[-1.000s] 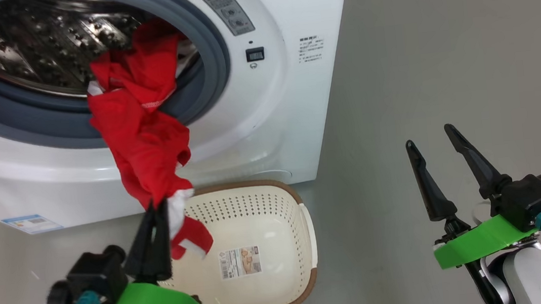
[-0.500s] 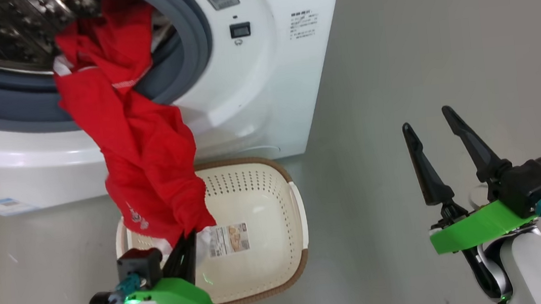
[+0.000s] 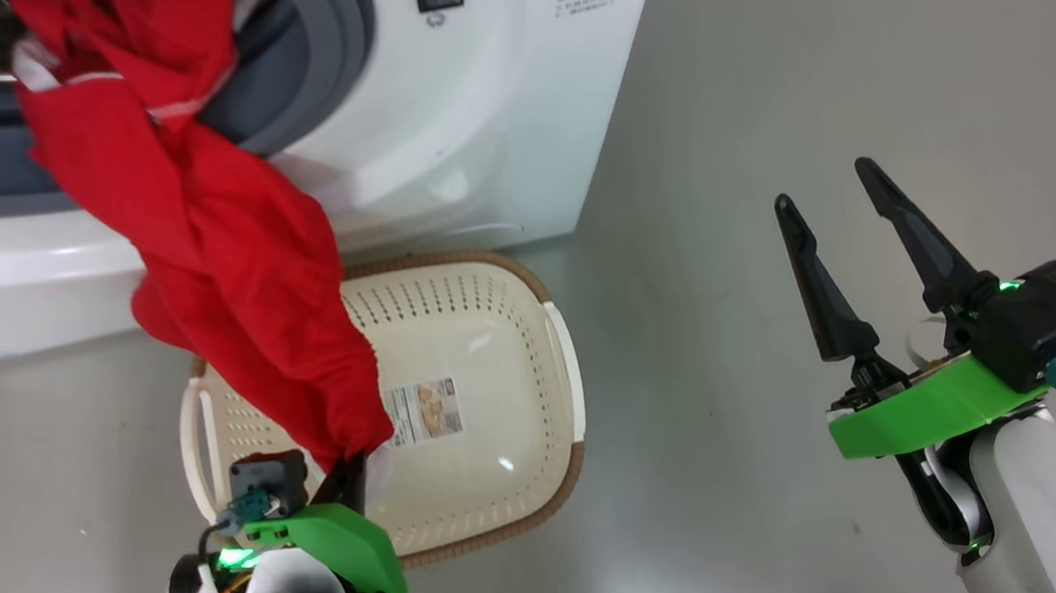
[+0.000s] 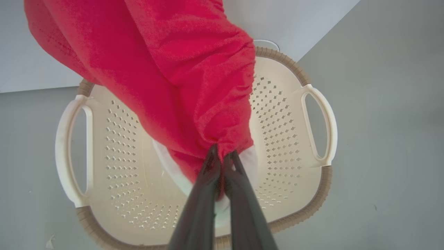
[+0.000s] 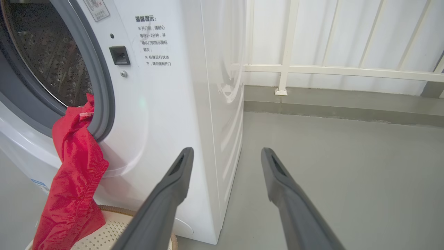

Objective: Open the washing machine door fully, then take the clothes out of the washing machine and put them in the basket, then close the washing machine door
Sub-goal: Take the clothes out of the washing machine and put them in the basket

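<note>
Red clothes [image 3: 205, 260] hang lengthwise from washing machine [image 3: 491, 116] diagonally down to basket [image 3: 479, 287]. Left gripper [image 3: 355, 460] fingers pinch their lower end; right gripper [image 3: 824, 186] fingers spread wide, empty.

The clothes [image 3: 224, 258] hang from the washer's [image 3: 473, 127] mouth down to the left gripper [image 3: 351, 467], meeting its tips. The basket [image 3: 568, 360] sits on the floor [image 3: 758, 71] below that gripper, just before the washer. The right gripper [image 3: 823, 186] stands well right of the basket, with the washer ahead to its left and a railing [image 5: 288, 69] beyond.
</note>
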You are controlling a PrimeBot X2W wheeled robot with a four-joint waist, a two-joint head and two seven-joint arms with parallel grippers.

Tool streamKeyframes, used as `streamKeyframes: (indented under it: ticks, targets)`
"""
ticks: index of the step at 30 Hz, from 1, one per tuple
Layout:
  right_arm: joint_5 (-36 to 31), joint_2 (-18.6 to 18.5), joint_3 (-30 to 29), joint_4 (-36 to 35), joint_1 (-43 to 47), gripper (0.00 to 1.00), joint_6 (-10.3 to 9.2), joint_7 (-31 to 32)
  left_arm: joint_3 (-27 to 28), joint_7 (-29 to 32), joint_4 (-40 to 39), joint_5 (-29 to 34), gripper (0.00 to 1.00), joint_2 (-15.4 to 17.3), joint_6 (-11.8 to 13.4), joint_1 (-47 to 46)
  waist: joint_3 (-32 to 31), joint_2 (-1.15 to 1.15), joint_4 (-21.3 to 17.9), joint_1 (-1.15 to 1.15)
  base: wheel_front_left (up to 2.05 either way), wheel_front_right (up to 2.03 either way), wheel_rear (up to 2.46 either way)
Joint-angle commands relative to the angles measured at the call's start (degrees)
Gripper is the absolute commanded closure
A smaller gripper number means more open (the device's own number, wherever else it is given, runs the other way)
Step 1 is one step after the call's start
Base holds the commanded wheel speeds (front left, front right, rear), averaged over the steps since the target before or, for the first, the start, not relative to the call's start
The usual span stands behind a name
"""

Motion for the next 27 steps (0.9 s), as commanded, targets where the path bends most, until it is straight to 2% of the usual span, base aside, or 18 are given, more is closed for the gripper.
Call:
streamKeyframes:
  ticks: [1,14,19,27]
  targets:
    - [-0.36,0.14,1.31,-1.77,-0.66,0.0,0.2,-0.36,1.34,-1.13,2.15,-1.17,1.0,0.48,-0.93,-1.32,2.51,0.0,-0.79,0.0,0.0,0.0,0.0]
    - [-0.6,0.29,1.48,-2.72,-2.5,0.0,0.2,-0.36,-0.14,-2.98,15.49,-3.44,1.0,-0.35,-3.59,-7.27,7.39,0.0,-1.45,0.0,0.0,0.0,0.0]
    - [-0.82,0.31,1.67,-2.89,-3.08,0.0,0.2,-0.36,-0.91,-1.85,17.29,-5.52,1.0,-0.42,-4.79,-8.58,9.38,0.0,-1.35,0.0,0.0,0.0,0.0]
    - [-1.11,0.17,2.25,-3.11,-4.43,0.0,0.2,-0.36,-3.67,-1.05,18.18,-7.92,1.0,-0.43,-5.0,-10.4,12.18,0.0,-1.32,0.0,0.0,0.0,0.0]
